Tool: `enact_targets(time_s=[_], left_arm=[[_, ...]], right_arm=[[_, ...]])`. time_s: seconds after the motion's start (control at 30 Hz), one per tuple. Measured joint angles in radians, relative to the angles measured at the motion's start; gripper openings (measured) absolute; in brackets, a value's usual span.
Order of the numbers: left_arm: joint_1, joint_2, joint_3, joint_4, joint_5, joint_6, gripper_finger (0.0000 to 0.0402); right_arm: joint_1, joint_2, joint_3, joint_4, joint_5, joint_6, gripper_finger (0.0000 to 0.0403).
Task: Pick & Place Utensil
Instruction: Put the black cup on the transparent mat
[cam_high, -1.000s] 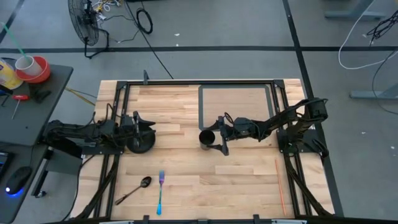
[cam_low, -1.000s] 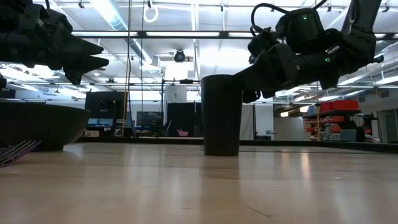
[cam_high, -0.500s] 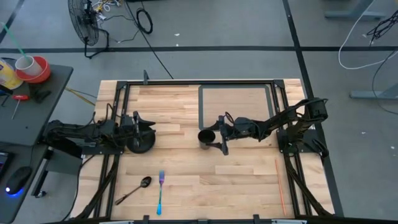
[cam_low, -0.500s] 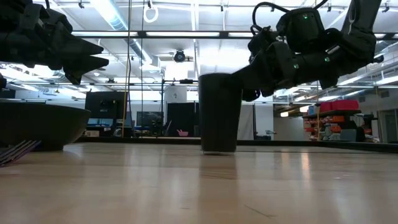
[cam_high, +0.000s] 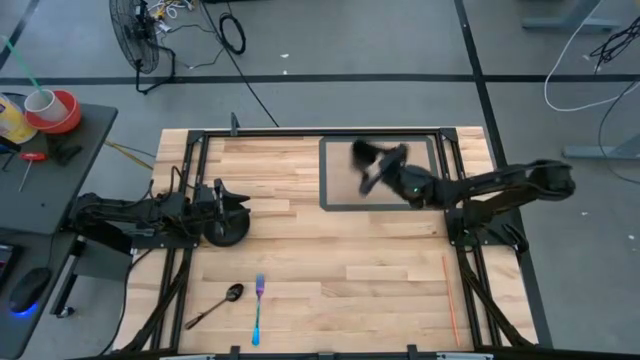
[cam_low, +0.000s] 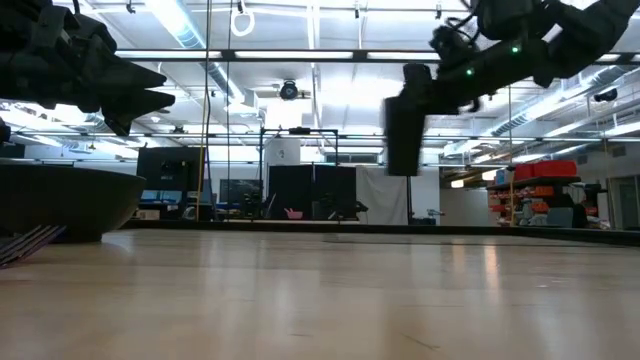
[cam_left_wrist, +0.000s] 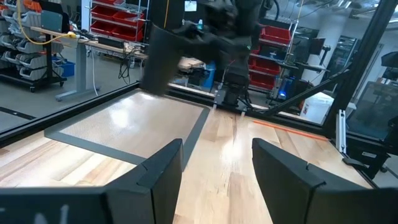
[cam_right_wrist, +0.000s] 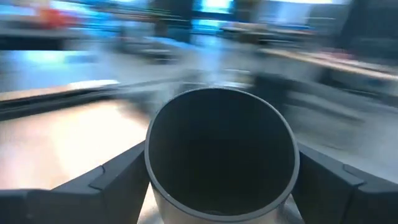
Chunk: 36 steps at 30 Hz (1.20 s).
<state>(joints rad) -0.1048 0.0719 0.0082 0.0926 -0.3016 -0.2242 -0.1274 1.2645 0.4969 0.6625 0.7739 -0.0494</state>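
A black cup (cam_high: 362, 153) hangs in the air over the grey mat, held by my right gripper (cam_high: 375, 170); in the low view the cup (cam_low: 403, 135) is well above the table. My left gripper (cam_high: 240, 203) is open and hovers just above a black bowl (cam_high: 225, 231) that stands on the table's left part. A dark spoon (cam_high: 230, 294) and a blue-handled fork (cam_high: 258, 302) lie flat near the near edge, away from both grippers. The left wrist view shows its open gripper (cam_left_wrist: 217, 168) and the cup (cam_left_wrist: 163, 65) farther off. My right gripper pinches the cup by its side wall (cam_right_wrist: 155, 186), one finger (cam_right_wrist: 112, 180) on each side just below the rim. The fingers come level from the table's right side. The cup is lifted clear and roughly upright, with its open mouth facing the wrist camera.
A grey mat with a dark border (cam_high: 340, 190) lies at the table's far middle. A thin orange stick (cam_high: 450, 300) lies near the right edge. Dark frame rails (cam_high: 190, 150) run along the table's sides. Bare wood (cam_high: 360, 270) spans the middle.
My right gripper has lifted the cup off the table's middle and carried it quickly up and toward the far edge, slightly right, so it now hangs over the grey mat. The gripper has closed on the cup.
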Motion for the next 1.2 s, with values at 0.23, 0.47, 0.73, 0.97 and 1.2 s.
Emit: enact_targets(time_s=[0.23, 0.47, 0.73, 0.97, 1.2], left_arm=[[0.000, 0.000, 0.000, 0.000, 0.000, 0.000, 0.0197], [0.000, 0.000, 0.000, 0.000, 0.000, 0.000, 0.0197], [0.000, 0.000, 0.000, 0.000, 0.000, 0.000, 0.0197], [0.000, 0.000, 0.000, 0.000, 0.000, 0.000, 0.0197], [0.000, 0.000, 0.000, 0.000, 0.000, 0.000, 0.0197]], right_arm=[[-0.175, -0.044, -0.021, -0.059, 0.388, 0.153, 0.0327], [-0.356, 0.009, -0.055, -0.102, 0.423, 0.374, 0.0327], [-0.420, 0.089, -0.055, -0.234, 0.458, 0.567, 0.0327], [-0.467, 0.153, -0.055, -0.336, 0.485, 0.680, 0.0327], [-0.500, 0.213, -0.055, -0.342, 0.465, 0.779, 0.0327]])
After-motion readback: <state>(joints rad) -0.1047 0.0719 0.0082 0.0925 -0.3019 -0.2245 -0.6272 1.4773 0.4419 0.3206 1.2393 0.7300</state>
